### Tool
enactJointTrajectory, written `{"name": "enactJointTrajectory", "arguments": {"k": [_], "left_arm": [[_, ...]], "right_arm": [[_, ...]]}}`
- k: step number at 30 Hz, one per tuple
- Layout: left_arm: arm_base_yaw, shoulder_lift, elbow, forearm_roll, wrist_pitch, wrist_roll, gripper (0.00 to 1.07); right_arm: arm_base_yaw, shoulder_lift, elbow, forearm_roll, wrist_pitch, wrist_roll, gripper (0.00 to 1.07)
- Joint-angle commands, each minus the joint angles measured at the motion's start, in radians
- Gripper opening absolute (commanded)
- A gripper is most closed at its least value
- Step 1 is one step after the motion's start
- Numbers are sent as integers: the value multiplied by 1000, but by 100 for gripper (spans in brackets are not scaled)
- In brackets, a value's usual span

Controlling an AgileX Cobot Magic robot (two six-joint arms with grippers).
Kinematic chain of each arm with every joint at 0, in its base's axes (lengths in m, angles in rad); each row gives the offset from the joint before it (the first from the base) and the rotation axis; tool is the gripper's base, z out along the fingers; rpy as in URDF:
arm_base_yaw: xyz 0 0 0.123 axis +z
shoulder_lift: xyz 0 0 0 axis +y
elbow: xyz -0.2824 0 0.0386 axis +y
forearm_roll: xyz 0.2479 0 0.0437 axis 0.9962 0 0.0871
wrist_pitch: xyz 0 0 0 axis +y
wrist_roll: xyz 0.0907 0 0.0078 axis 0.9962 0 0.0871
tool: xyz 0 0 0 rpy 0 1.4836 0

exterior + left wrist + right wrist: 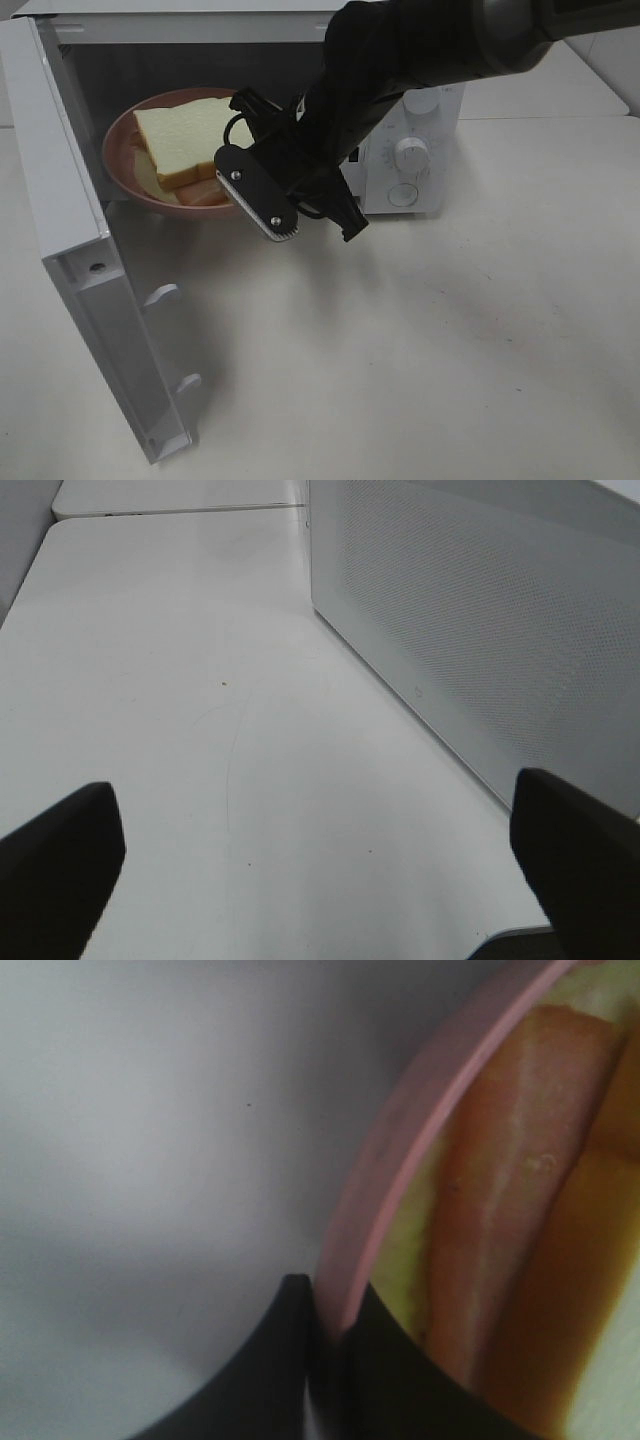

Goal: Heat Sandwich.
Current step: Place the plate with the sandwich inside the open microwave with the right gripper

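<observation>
From where I stand, the right end effector point(328, 1308) has its two dark fingertips pressed together on the thin rim of the pink plate point(115, 150). It pinches the plate only, not the food. The sandwich point(190, 135) lies just past that pinch, straight ahead of the fingertips and deeper into the open microwave point(420, 110), so whatever comes next turns on that grip at the near edge. The plate sits within the cavity mouth, but I cannot tell whether it rests on the cavity floor or hangs a little above it. The reddish-brown sausage strip point(500, 1210) has its long axis running alongside the rim right beside the pinch, nearly touching the inner fingertip, with the pale bread stacked beyond it. The bread looks soft and square-cut with a matte crumb, the strip is smooth and slightly glossy, and the plate is hard, round and shallow with a raised lip. The microwave door point(80, 260) swings wide to the far side of the plate from the arm. The left end effector point(320, 865) is spread wide and holds nothing. It hovers over the bare white table point(200, 680) beside the microwave's perforated outer wall, well apart from the sandwich. I judge the right arm to be much the nearer one, and the one to finish the placing.
</observation>
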Motion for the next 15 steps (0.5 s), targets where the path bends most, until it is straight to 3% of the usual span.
{"name": "enactJointTrajectory", "arguments": {"k": [1,15], "left_arm": [[0,-22,3,-8,-8,-2,98],[0,-22,3,-8,-8,-2,98]], "right_arm": [[-1,35,-75,-4,12,28,0],[-2,188,-334,-129,88,182,0]]}}
